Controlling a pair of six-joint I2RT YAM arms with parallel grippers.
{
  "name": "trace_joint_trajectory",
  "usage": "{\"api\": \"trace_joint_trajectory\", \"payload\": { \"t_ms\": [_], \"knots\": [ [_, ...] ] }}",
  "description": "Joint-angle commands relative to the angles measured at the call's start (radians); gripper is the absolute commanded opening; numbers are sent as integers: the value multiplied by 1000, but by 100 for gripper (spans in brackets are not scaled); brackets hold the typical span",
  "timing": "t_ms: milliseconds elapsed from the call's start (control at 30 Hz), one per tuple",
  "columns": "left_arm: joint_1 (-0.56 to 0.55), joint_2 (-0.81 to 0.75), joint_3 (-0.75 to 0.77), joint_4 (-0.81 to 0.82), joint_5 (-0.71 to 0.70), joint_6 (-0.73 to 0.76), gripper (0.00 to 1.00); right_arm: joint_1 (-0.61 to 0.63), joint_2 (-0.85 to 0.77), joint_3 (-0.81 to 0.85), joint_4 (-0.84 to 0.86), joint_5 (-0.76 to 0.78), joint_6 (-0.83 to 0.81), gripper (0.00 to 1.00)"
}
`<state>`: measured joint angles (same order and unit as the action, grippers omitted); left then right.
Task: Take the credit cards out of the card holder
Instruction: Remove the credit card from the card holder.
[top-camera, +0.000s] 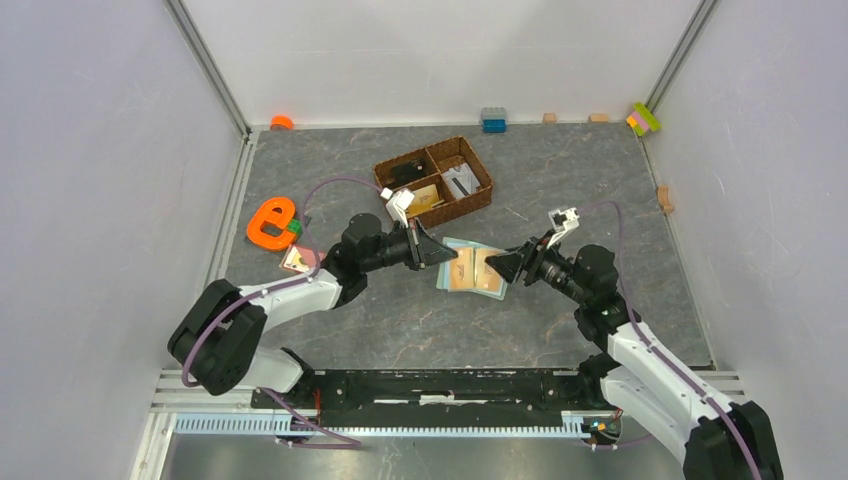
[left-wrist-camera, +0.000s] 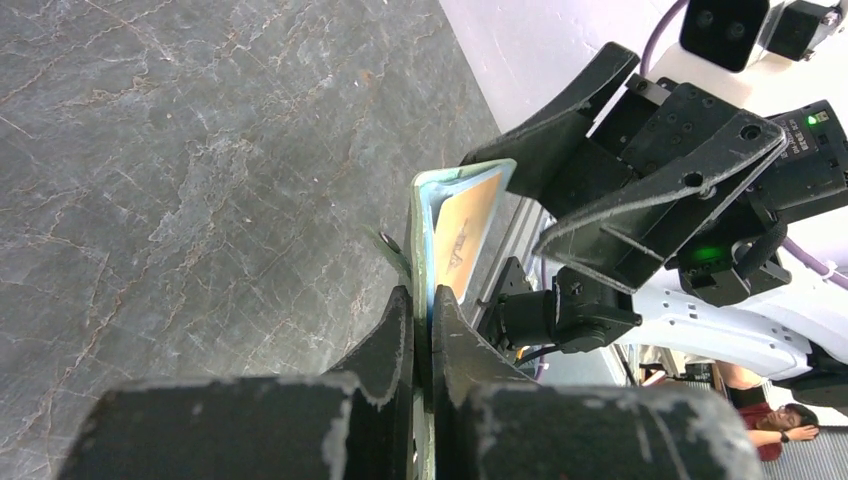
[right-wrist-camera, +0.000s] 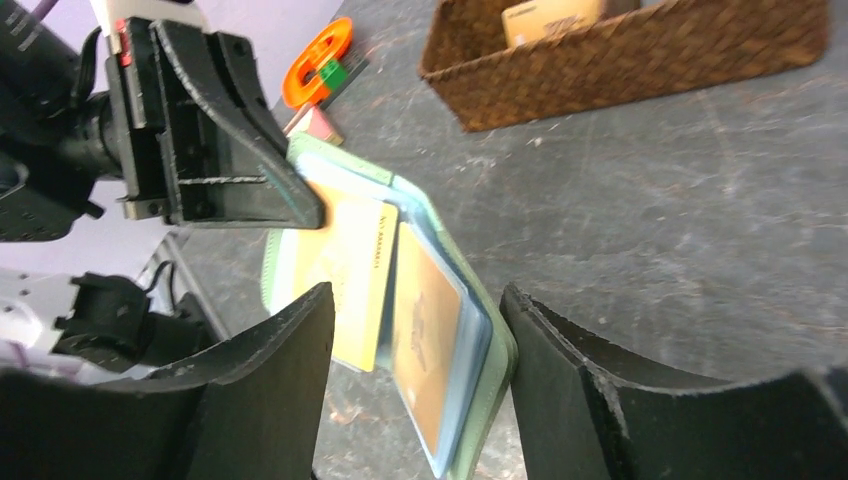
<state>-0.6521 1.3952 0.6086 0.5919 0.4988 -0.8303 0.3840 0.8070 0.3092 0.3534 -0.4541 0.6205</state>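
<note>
1. Clamps the card holder by its left edge in the left gripper, fingers pressed together on the sage-green cover with only that thin edge between them.
2. Holds the card holder spread open over the middle of the bench, between the two grippers, pale blue-teal inside turned up toward the overhead camera.
3. Shows two tan-orange credit cards seated in the inner slots, one on each half, either side of the fold.
4. Sets the right gripper at the card holder's right edge, its fingers spread wide and closed on nothing, straddling the right-hand half and its card in the wrist view.
5. Points the two grippers toward each other across the open card holder, tips near but apart.
6. Leaves a small pinkish-brown rectangle flat on the bench just below the orange letter-e shape, well left of the card holder; probably another card, though too small overhead to be sure.
7. Places the brown wicker basket behind the card holder, toward the far wall, near but not touching it, divided compartments carrying small items.
8. Lines the far edge with a few small blocks, among them a blue block near the middle and a multicoloured block in the right corner.
</note>
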Motion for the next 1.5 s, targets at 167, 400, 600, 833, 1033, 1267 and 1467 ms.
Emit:
{"api": "trace_joint_trajectory", "payload": {
  "t_ms": [167,400,600,833,1033,1267,1467],
  "knots": [
    [-1,-75,-35,98,-21,31,2,0,-145,38,-10,84,-124,53],
    [-1,-104,-50,91,-52,35,2,14,-78,56,82,-77,-120,47],
    [-1,-129,-74,130,-56,35,2,42,-45,62,91,-96,-120,44],
    [1,-145,-125,279,-35,-25,2,57,121,67,219,-261,-27,41],
    [20,-121,-152,402,1,-104,2,63,150,59,268,-291,5,40],
    [31,-81,-172,561,53,-178,2,74,158,61,279,-301,12,40],
    [31,-70,-173,587,63,-187,2,99,174,65,308,-324,20,38]
  ]
}}
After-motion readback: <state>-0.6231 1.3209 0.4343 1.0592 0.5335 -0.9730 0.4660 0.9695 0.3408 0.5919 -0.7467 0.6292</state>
